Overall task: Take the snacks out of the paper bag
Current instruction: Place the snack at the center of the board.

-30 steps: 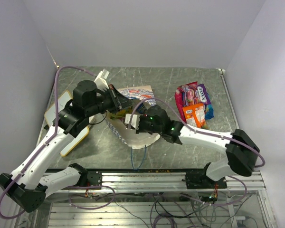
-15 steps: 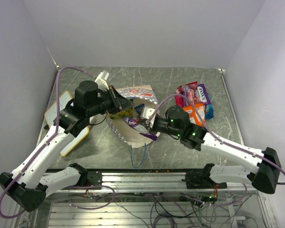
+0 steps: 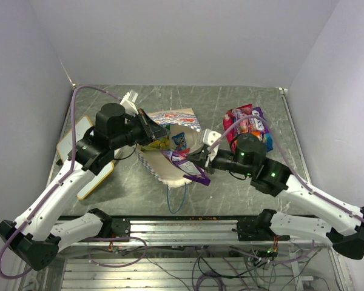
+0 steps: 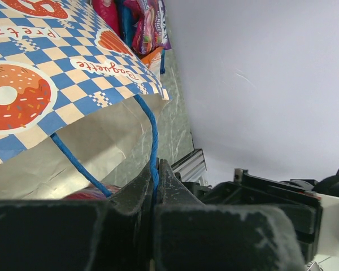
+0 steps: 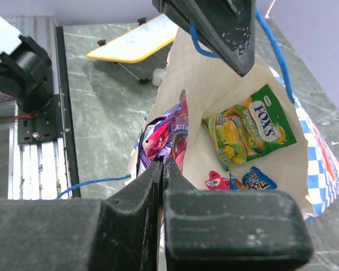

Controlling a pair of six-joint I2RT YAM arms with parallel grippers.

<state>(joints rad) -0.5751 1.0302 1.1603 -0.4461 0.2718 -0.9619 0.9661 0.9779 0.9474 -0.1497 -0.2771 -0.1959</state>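
Observation:
The paper bag (image 3: 177,116) lies open at the table's middle. My left gripper (image 3: 153,134) is shut on its blue cord handle (image 4: 150,127) and holds the mouth up. My right gripper (image 3: 201,155) is shut on a purple snack packet (image 3: 188,163), which shows crumpled at the fingertips in the right wrist view (image 5: 164,138), at the bag's near lip. Inside the bag lie a green packet (image 5: 250,131), a small blue packet (image 5: 257,178) and a small red one (image 5: 216,181). A pile of packets (image 3: 249,127) lies on the table right of the bag.
A yellow-edged whiteboard (image 3: 79,134) lies at the left under my left arm, also in the right wrist view (image 5: 137,40). The metal rail (image 3: 188,227) runs along the near edge. A loose blue cord handle (image 3: 177,201) trails toward it.
My right gripper has pulled back to the right out of the bag, drawing the purple packet with it to the bag's near lip. The left gripper has held still on the handle.

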